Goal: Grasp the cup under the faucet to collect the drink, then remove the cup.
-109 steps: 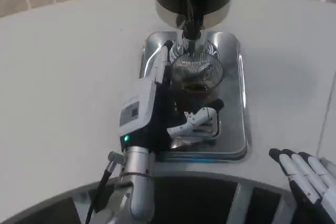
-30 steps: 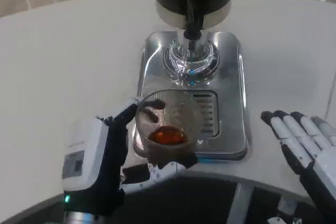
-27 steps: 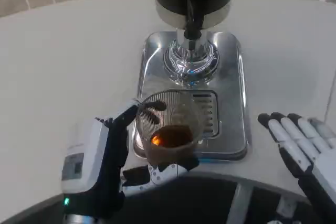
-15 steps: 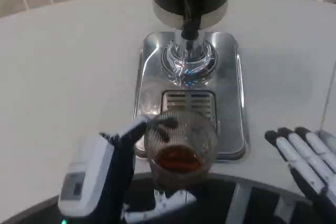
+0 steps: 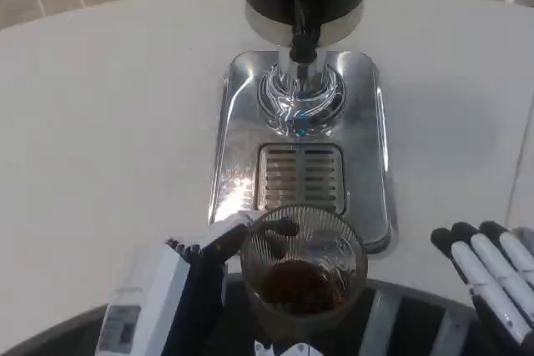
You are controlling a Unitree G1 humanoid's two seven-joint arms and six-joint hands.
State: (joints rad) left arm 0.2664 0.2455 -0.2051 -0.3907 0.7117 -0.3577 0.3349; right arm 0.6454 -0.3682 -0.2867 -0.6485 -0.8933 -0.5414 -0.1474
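The left hand (image 5: 179, 293) grips the cup (image 5: 304, 268) from its left side, fingers wrapped round the ribbed wall, holding it at the near edge of the counter (image 5: 108, 122), in front of the tray (image 5: 238, 135) and well clear of the faucet (image 5: 302, 27). Brown drink sits in the bottom of the cup, so collecting looks done and the removal is mostly done too. What is left, by my reading, is to set the cup down somewhere or hold it steady. The grille (image 5: 300, 177) behind the cup lies bare. The right hand (image 5: 492, 277), to the right of the tray, hangs empty with fingers spread.
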